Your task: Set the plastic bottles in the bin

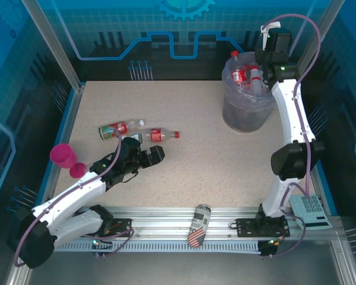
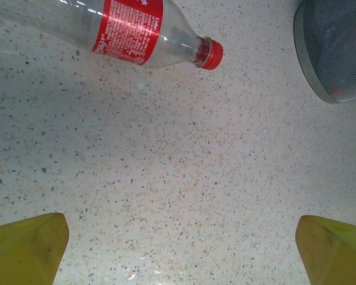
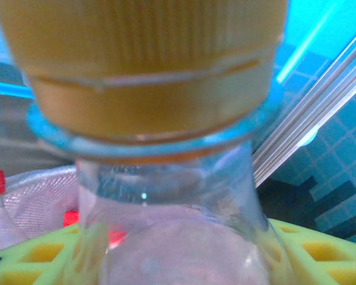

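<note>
Several bottles (image 1: 240, 76) already lie in the bin (image 1: 237, 116) at 1 o'clock, the right fingers (image 3: 326, 255) clamp a clear bottle (image 3: 178, 237) above it, and at least two loose bottles (image 1: 160, 135) wait on the surface (image 1: 213, 172) at 9 o'clock, beside the wide-open left fingers (image 2: 24, 249).

Two bottles (image 1: 160, 135) on table (image 1: 225, 160), 9 o'clock; about three in bin (image 1: 243, 114), 1 o'clock, count unsure. One bin, one cup (image 1: 63, 155), one can (image 1: 199, 224), one keypad (image 1: 309, 209).
</note>
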You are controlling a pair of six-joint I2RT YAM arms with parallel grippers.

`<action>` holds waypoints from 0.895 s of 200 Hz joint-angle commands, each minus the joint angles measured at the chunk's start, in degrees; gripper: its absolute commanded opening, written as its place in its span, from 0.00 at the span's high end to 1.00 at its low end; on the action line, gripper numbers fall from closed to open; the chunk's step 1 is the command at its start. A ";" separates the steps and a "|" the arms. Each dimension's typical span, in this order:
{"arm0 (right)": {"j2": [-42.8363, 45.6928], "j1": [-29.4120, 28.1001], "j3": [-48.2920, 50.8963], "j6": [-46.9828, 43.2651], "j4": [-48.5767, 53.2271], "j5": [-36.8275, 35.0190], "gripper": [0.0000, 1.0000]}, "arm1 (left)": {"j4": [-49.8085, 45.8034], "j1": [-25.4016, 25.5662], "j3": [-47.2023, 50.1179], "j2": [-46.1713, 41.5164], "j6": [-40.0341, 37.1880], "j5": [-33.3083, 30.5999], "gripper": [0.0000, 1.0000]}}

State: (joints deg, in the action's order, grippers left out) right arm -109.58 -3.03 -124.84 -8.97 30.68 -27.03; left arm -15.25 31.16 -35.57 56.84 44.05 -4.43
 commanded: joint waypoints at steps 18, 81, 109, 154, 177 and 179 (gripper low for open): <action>-9.46 0.79 -14.20 3.34 16.96 2.28 0.44 | -1.02 -0.73 0.11 -0.26 0.91 -0.59 0.01; -17.46 2.02 -19.56 4.84 22.61 4.42 0.36 | -1.62 -1.16 -0.99 3.07 1.08 1.25 0.01; -17.09 2.19 -17.52 4.83 21.63 4.85 0.22 | -1.63 -1.27 -1.43 3.63 1.04 1.12 0.01; -14.72 2.41 -20.05 4.39 22.58 6.50 0.07 | -1.88 -1.69 -2.08 4.50 1.19 0.32 0.01; -11.79 2.67 -20.78 4.97 22.95 6.98 0.02 | -2.40 -2.12 -2.96 4.86 1.30 -0.15 0.01; -11.49 2.63 -20.75 5.11 22.94 6.99 0.02 | -2.42 -2.14 -3.00 4.82 1.36 -0.17 0.01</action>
State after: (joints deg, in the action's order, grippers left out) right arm -125.54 -1.41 -143.28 -4.71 52.01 -21.50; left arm -16.29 29.69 -36.01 61.32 44.97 -4.12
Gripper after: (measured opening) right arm 0.968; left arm 0.991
